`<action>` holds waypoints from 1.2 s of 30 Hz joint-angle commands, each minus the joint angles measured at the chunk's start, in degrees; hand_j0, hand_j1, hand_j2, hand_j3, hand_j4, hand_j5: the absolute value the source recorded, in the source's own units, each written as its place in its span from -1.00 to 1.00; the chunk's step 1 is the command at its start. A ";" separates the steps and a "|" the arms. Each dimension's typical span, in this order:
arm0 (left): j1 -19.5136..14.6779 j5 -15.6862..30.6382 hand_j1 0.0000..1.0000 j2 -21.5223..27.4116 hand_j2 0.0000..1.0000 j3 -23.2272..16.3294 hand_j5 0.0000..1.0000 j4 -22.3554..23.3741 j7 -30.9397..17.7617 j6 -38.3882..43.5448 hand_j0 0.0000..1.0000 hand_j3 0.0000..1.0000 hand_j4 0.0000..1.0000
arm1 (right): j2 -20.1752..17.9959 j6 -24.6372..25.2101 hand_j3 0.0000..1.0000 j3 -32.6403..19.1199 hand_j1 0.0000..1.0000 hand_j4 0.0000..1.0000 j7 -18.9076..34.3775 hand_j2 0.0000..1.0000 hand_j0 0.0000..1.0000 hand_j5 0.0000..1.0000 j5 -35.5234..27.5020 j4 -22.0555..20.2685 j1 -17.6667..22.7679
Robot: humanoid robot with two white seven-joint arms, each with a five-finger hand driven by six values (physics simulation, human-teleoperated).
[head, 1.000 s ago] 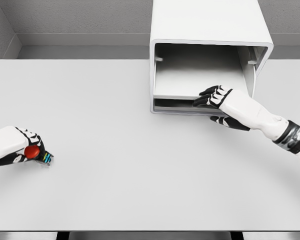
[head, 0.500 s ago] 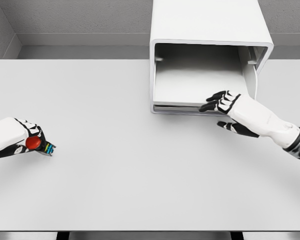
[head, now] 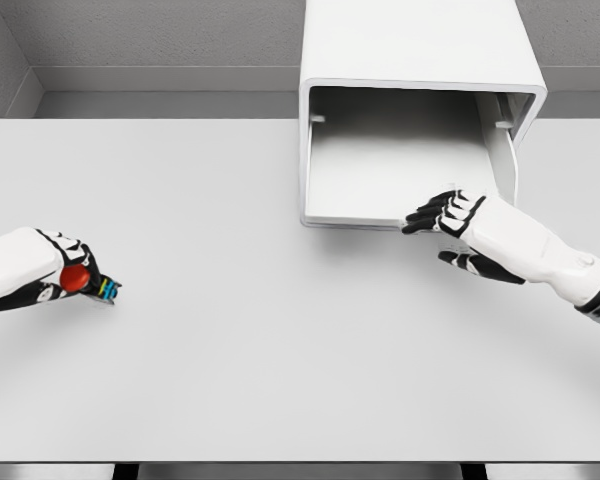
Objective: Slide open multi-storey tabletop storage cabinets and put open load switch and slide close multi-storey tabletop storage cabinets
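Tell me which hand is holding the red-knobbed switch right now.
The left hand, low at the table's left edge, grips the load switch. The right hand holds none; its fingers rest on the drawer's front edge at the cabinet.

one storage cabinet (head: 420, 60), one load switch (head: 85, 282), two hands, one table (head: 280, 350)

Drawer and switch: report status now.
Right hand fingers hooked on drawer front, drawer out. Left hand holding red-knobbed switch at table's left. Nothing between them.
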 commanded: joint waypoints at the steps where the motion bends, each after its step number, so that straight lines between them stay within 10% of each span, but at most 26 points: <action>1: 0.00 0.54 -0.21 -0.53 -0.21 -0.01 -0.21 -0.34 0.02 0.17 -0.21 -0.21 -0.21 | -0.39 -0.04 0.47 -3.35 0.47 0.47 0.08 0.47 0.47 0.47 -0.43 -0.81 0.27; 36: -13.71 -1.83 -0.21 -17.93 -0.21 -2.73 -0.21 -0.96 0.02 0.17 -0.21 -0.21 -0.21 | -4.69 -0.04 0.29 -12.84 0.29 0.29 0.35 0.29 0.29 0.29 -6.58 -3.89 3.78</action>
